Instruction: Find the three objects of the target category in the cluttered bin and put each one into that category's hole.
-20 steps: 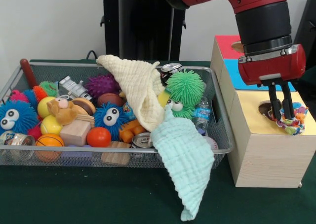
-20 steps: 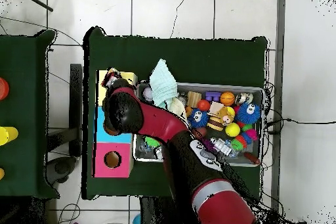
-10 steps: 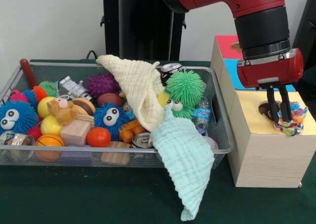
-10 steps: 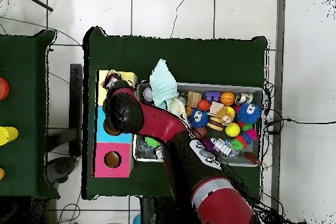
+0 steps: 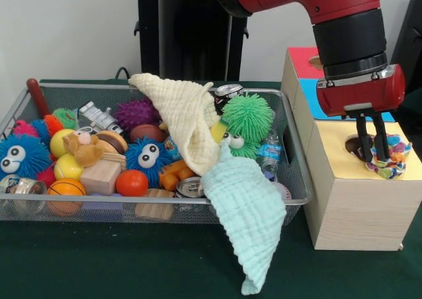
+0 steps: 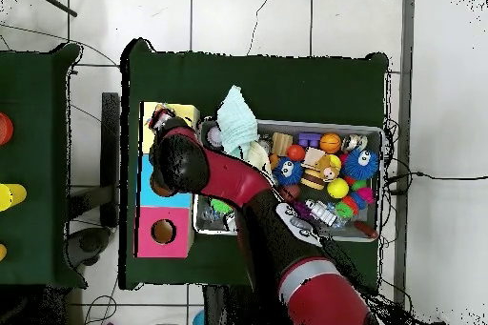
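Front view — surface: dark green cloth-covered table (image 5: 132, 259), white wall behind.
Thing: multicoloured frilly fabric scrunchie (image 5: 390, 159) — beside yellow panel's hole (image 5: 355, 147).
Pincer: black gripper (image 5: 372, 155) closed on scrunchie.

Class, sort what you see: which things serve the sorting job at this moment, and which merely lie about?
In use: pincer; multicoloured scrunchie; yellow hole; wooden sorting box.

Lying about: mint cloth; cream cloth; green fuzzy toy; orange ball.

We see a plain pale wall (image 5: 66, 28) behind the dark green table (image 5: 132, 259). From overhead, the floor (image 6: 286, 16) is white tile with dark grout; a cable (image 6: 434, 176) crosses it, and a second green table (image 6: 33, 83) stands alongside.
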{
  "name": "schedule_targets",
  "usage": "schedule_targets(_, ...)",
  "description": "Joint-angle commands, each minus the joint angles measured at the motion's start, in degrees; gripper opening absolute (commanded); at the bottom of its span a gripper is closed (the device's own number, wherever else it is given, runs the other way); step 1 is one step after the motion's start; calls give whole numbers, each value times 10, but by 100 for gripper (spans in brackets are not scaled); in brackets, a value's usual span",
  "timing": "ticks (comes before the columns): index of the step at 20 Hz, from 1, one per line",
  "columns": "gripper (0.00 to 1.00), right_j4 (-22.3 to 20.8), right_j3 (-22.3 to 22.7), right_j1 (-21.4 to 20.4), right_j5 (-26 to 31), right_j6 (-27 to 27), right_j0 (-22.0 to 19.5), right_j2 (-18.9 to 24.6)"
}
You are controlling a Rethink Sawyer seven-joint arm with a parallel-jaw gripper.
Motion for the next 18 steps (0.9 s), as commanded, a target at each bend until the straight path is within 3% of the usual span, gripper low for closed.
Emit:
schedule_targets(1, 0, 23, 44, 7, 90, 105, -14, -4)
schedule_targets(18, 0, 20, 40, 5, 122, 103, -23, -14)
